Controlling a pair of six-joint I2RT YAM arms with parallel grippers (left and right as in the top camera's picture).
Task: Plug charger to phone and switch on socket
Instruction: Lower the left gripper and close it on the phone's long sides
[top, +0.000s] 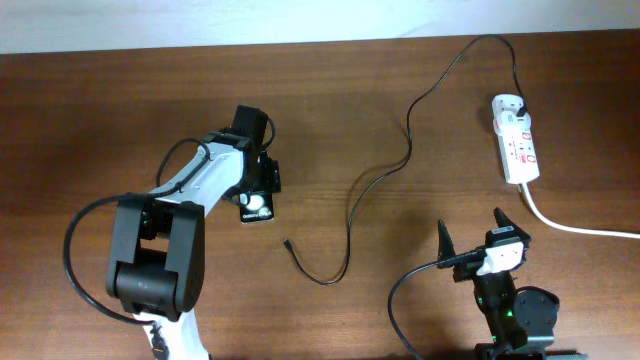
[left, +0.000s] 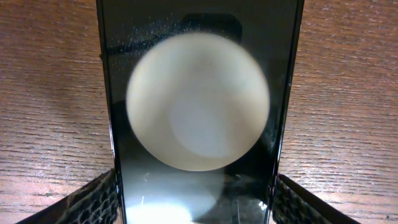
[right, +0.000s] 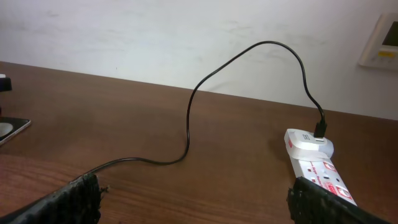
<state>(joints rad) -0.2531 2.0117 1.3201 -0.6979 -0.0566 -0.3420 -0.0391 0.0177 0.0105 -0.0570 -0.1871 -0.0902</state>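
Observation:
The black phone lies flat on the table, and its glossy screen with a big round reflection fills the left wrist view. My left gripper straddles the phone, both fingers against its long edges. The black charger cable runs from the adapter on the white socket in loops to its free tip, which lies on the table right of the phone. My right gripper is open and empty near the front edge, with the socket and cable ahead of it.
The socket's thick white cord runs off to the right edge. A white wall rises behind the table's far edge. The left arm's own black cable loops at the front left.

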